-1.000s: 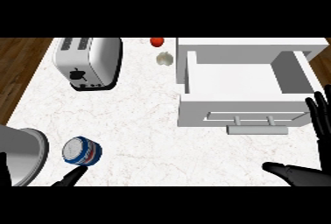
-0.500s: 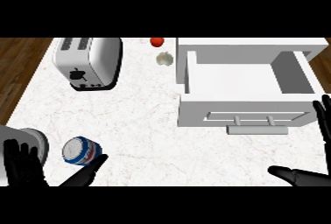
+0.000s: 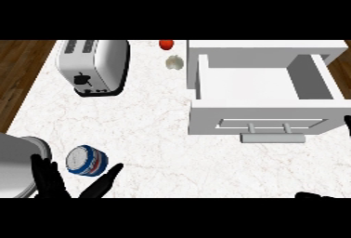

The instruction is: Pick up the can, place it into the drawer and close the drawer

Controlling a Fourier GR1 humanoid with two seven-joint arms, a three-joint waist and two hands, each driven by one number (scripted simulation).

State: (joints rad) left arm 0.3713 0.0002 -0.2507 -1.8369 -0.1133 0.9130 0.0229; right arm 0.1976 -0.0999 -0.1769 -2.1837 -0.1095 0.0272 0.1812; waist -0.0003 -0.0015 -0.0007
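We found the blue, white and red metal can [image 3: 87,160] in the lower left of the frame, on the white marble counter [image 3: 171,158], and not in the drawer. It seemed to lie tipped, with its round end turned up toward us. Just below it was the left hand [image 3: 49,182], black and coming in from the bottom edge. Its fingers [image 3: 42,169] were straight and spread upward at the can's left side, and its thumb [image 3: 104,182] was splayed out to the lower right of the can. The can sat above the gap between them, and nothing was curled round it. We could not tell whether the fingers touched the can's side or only stood just beside it. Well apart from the can, in the upper right of the frame, the white box-shaped drawer [image 3: 260,116] stood pulled out and open. Its pale floor was bare, and its grey bar handle [image 3: 272,137] ran along the front panel, facing the bottom of the frame. Beside the drawer's upper left corner lay a small cream-coloured round item [image 3: 175,62], and just above that a small red round one [image 3: 166,44]. A silver two-slot toaster [image 3: 96,67] stood in the upper left, near the counter's edge, and beyond that edge was the dark brown wooden floor [image 3: 21,69]. Only black slivers of the right hand [image 3: 315,195] showed at the lower right, and we could not tell whether it was spread or closed.
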